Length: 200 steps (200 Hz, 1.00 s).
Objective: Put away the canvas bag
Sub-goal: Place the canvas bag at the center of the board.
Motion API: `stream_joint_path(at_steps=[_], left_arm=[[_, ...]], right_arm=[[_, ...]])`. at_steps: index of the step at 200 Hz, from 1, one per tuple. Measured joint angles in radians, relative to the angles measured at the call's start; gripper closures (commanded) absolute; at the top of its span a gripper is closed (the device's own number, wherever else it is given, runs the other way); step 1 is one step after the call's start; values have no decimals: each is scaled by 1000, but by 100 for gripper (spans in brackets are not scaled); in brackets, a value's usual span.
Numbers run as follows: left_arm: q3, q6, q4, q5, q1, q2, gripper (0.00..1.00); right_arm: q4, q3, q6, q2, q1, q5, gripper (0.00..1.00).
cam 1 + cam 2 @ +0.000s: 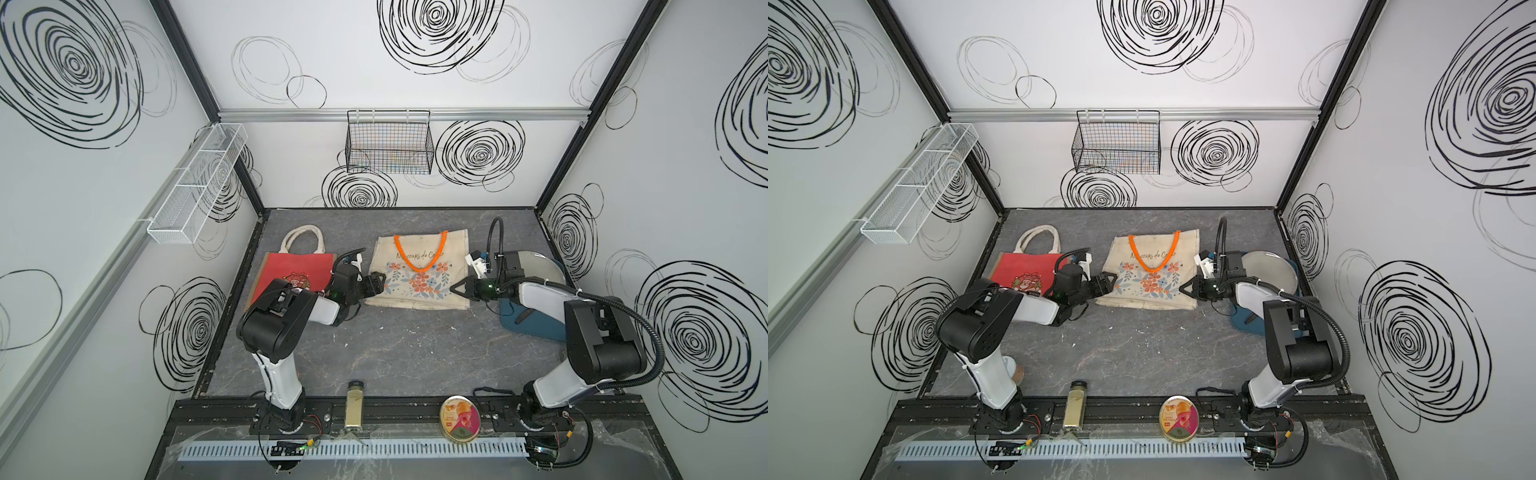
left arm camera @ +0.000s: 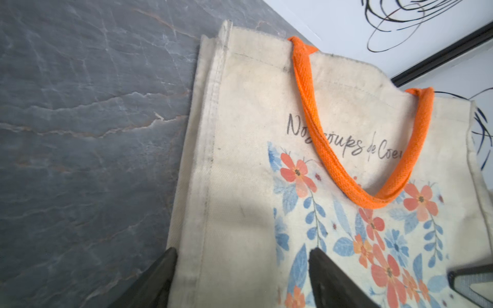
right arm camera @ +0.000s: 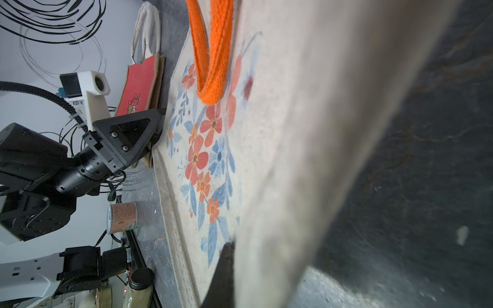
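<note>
On the grey table (image 1: 395, 345), between the two arms, the canvas bag (image 1: 419, 272) lies flat with its orange handles (image 1: 419, 259) folded onto the printed face. The handles cover part of the script line, so I cannot read it in full. In the right wrist view the near edge of the canvas bag (image 3: 293, 133) is raised and blurred, and it fills about a quarter of the frame. It hides one finger of the right gripper, so only one dark finger (image 3: 222, 266) shows. Right of the canvas bag, the right arm covers part of a grey plate (image 1: 540, 266) and a blue board (image 1: 536, 322). Left of the canvas bag, the left arm overlaps a corner of a red bag (image 1: 295, 270).

Above the canvas bag, a black wire basket (image 1: 388, 143) hangs on the back wall. I can tell through the mesh that it holds nothing. Up and to the left of the canvas bag, a white mesh tray (image 1: 195, 183) with three compartments hangs on the side wall.

The left gripper (image 1: 377, 283) reaches in low at the canvas bag's left edge. In the left wrist view its fingers (image 2: 328, 277) stand spread, one on the table side and one over the floral print, with the seam between them. The right gripper (image 1: 455, 289) meets the canvas bag's right edge, its jaws pressed together on the fabric.
</note>
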Motion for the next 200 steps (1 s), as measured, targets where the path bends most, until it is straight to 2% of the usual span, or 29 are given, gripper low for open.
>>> stream_joint_path(at_steps=[8,19,28,76,111,133,161,200], left_arm=[[8,5,-27,-15,-2,0,59],[16,4,-59,-38,-2,0,74],[19,10,-84,-47,-2,-1,100],[137,17,-263,-104,-24,-67,100],[384,14,-406,-163,-13,-85,100],[478,8,-441,-208,4,-87,100],[446,-2,-472,-237,1,-80,100],[218,-40,-562,-290,-47,-153,100]], right_arm=[[-1,3,0,0,-1,1,100],[0,5,0,0,-2,8,100],[-1,7,0,1,-4,13,100],[-14,90,39,38,-1,16,100],[-46,337,96,153,-2,8,100],[-31,439,153,232,-3,0,100],[-37,421,175,296,13,16,100],[-127,258,164,260,84,80,100]])
